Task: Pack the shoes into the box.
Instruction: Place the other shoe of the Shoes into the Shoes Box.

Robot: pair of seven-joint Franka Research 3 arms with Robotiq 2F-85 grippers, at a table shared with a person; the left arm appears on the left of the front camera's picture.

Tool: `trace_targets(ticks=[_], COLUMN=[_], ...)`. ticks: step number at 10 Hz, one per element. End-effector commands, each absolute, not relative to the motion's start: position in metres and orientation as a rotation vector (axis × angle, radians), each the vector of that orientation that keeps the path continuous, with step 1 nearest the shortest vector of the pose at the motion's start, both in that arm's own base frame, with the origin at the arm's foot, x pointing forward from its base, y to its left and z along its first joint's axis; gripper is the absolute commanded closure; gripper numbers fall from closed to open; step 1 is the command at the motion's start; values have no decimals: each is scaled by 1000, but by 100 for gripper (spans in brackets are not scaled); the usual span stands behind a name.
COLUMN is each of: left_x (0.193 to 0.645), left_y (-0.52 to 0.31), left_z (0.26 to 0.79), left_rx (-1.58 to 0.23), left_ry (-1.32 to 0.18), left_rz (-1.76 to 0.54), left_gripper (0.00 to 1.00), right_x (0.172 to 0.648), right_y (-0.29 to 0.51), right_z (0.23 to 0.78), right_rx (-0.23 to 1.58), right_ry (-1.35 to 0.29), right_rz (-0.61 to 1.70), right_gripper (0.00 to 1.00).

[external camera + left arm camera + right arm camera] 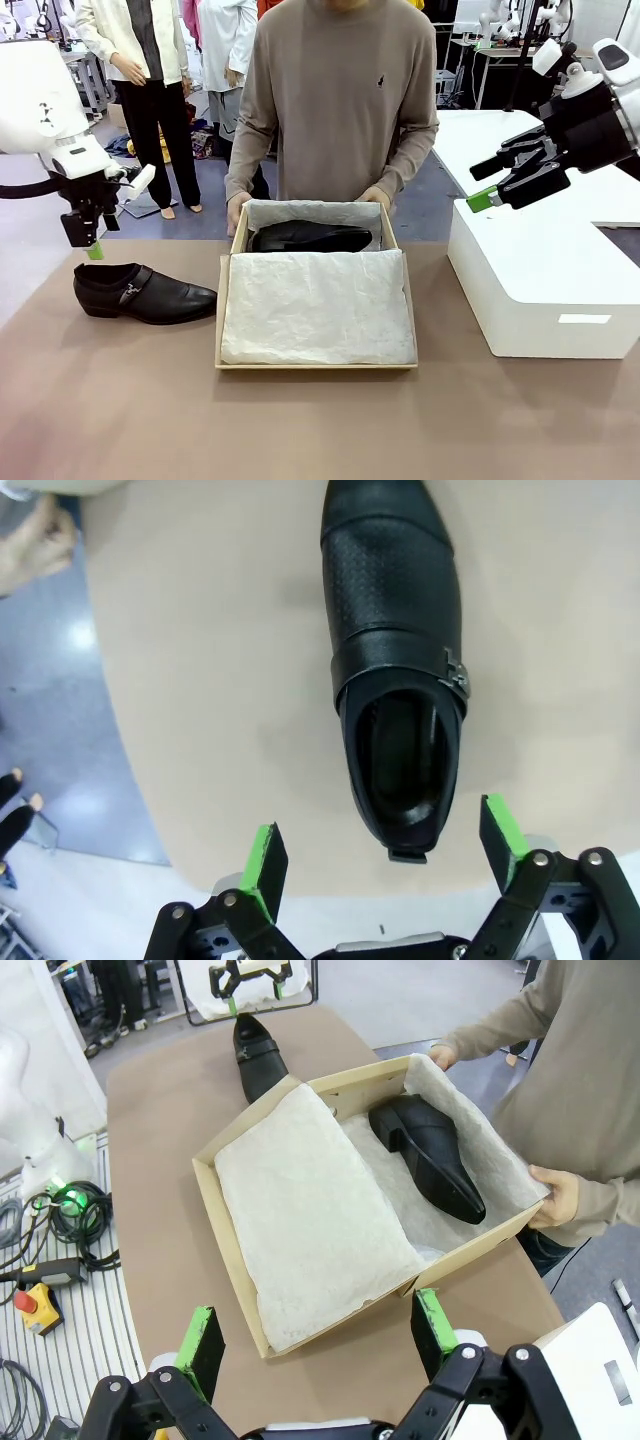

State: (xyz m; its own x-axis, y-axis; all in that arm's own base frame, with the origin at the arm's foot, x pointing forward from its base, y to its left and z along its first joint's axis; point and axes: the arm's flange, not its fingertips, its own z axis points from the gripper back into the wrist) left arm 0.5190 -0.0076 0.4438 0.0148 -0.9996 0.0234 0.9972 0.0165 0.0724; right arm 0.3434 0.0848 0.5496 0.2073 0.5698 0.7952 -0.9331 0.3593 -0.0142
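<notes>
The shoes are split up. One (145,293) stands on the brown counter (320,420) just beside the left wall of the box (222,320), on its sole, toe pointing toward the box and its small metal buckle facing the robot's side. The other (310,237) lies inside the box along the far wall, on crinkled white tissue paper (315,305), toe toward the robot's right. A folded sheet of the same tissue covers the nearer part of the box (about two thirds of its floor), and that part holds no shoe.

The left claw (90,245) hangs just above the heel end of the shoe on the counter, clear of the leather. In the left wrist view its fingers are spread wide, the claw (383,845) open and gripping nothing, with the green pads (265,860) standing to either side of the heel of the shoe (400,660).

The right claw (482,185) is raised well above the large white block (540,290) at the right of the counter, its fingers apart and empty. Its wrist view looks down past the open claw (316,1335) onto the box (230,1260).

A person stands at the far side with one hand (237,210) on the far left corner of the box and the other hand (375,197) on the far right corner.
</notes>
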Motion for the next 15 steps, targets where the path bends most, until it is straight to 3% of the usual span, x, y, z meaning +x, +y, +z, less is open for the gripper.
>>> trace_targets(ticks=[1, 15], left_x=[517, 557], left_y=[-9, 12], left_z=[448, 410], left_rx=[47, -108], left_ry=[-74, -23], left_rz=[-1566, -1392], left_gripper=[0, 0], right_x=[347, 347], right_y=[86, 86], right_z=[548, 548], right_rx=[554, 554], right_ry=[-848, -848], right_rz=[1141, 1141], right_gripper=[0, 0])
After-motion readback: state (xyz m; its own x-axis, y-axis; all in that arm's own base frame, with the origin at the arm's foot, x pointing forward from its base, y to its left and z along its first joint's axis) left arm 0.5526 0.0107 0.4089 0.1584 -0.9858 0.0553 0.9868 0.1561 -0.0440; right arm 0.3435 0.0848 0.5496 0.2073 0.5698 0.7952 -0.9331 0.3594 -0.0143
